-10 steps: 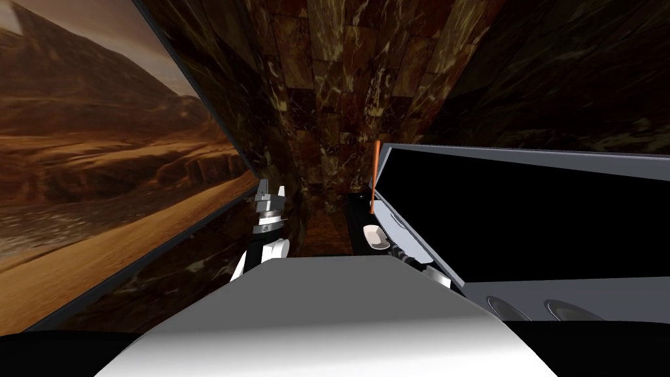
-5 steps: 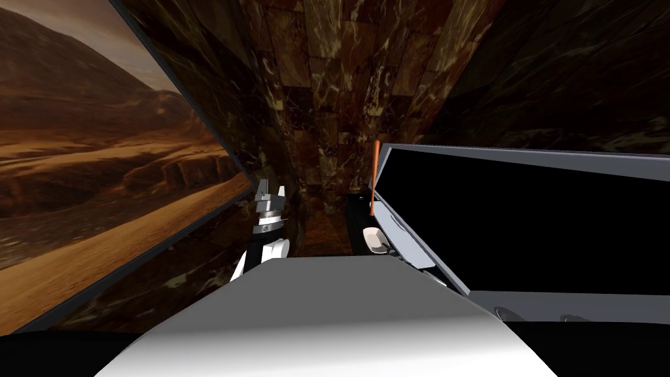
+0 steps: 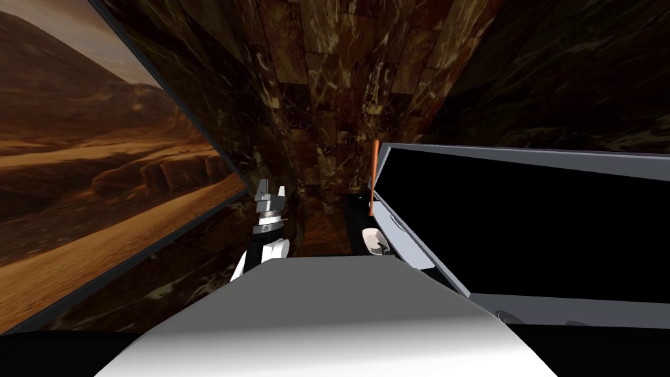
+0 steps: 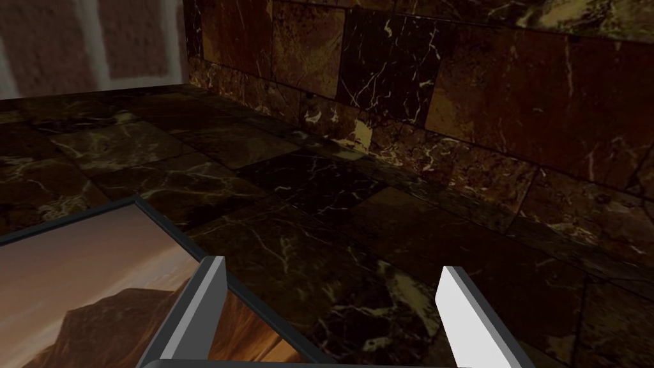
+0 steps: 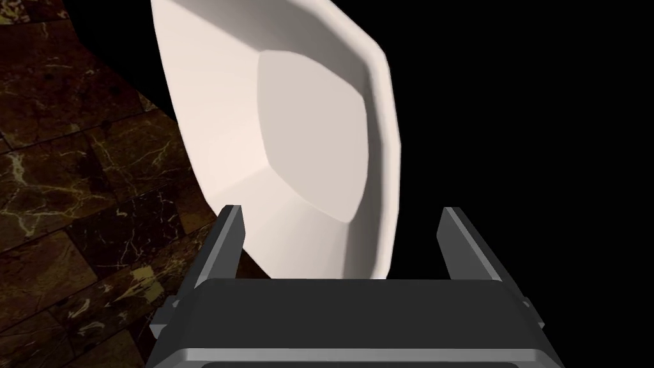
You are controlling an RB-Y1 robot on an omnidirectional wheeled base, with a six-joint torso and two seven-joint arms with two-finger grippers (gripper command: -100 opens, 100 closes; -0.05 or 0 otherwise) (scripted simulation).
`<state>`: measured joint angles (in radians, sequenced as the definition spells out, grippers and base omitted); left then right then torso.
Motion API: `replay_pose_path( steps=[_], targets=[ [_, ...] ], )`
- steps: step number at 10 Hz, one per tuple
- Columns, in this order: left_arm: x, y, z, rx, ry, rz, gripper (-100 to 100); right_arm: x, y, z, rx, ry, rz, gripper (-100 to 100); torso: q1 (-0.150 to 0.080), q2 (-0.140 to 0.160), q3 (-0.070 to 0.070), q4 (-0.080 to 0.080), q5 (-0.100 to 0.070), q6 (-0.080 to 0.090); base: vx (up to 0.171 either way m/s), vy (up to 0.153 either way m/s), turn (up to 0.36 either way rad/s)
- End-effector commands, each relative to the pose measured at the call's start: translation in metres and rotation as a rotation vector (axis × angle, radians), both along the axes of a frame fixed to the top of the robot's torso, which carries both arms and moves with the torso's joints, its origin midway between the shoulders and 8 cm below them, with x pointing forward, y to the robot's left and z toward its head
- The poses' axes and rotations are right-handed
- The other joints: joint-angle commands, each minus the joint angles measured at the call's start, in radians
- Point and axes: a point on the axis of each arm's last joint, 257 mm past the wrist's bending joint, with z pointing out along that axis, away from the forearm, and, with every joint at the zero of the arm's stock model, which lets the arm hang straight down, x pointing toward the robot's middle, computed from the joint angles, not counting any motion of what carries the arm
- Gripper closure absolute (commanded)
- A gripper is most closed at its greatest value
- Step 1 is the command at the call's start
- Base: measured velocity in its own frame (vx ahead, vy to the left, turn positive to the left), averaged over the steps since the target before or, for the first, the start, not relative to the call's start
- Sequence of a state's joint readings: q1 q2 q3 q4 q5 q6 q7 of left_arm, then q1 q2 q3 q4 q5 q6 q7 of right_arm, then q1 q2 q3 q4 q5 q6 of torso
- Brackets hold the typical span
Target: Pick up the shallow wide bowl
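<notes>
The shallow wide bowl is white with angular sides and sits on a narrow dark ledge beside a grey-framed unit. In the right wrist view the bowl looms large, its near rim lying between the fingers of my right gripper, which is open and close over it. I cannot tell whether the fingers touch the rim. My left gripper is raised at my left, away from the bowl; in its own view the left gripper stands open with nothing between the fingers.
A grey-framed unit with a black area inside runs along my right. An orange rod stands upright just behind the bowl. A large framed landscape picture covers the left. Dark marble wall lies ahead.
My head view has shifted: the picture on the left slid down and out, and the round shapes at lower right dropped partly from sight. My left arm and the bowl keep their places, while my right arm has moved to the bowl.
</notes>
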<state>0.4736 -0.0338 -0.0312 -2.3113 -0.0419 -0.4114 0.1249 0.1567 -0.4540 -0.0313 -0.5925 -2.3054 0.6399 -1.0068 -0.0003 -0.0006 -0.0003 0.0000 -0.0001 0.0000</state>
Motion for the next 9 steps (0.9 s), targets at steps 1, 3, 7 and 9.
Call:
replay_pose_path(
  steps=[1,3,7,9],
  targets=[
    [0.000,0.000,0.000,0.000,0.000,0.000,0,0.000,0.000,0.000,0.000,0.000,0.000,-100,0.000,0.000,0.000,0.000,0.000,0.000,0.000,0.000,0.000],
    [0.000,0.000,0.000,0.000,0.000,0.000,0,0.000,0.001,0.000,-0.001,0.000,0.001,100,0.000,0.001,0.000,0.000,0.000,0.000,0.000,0.000,0.000],
    [0.000,0.000,0.000,0.000,0.000,0.000,0,-0.001,0.001,-0.001,-0.001,0.002,-0.001,0,0.001,0.002,0.001,0.001,0.001,0.000,0.000,0.000,0.000],
    [0.000,0.000,0.000,0.000,0.000,0.000,0,-0.006,-0.015,0.007,-0.002,0.001,-0.008,100,0.001,0.002,0.002,0.001,0.001,0.000,-0.001,0.000,0.007]
  ],
)
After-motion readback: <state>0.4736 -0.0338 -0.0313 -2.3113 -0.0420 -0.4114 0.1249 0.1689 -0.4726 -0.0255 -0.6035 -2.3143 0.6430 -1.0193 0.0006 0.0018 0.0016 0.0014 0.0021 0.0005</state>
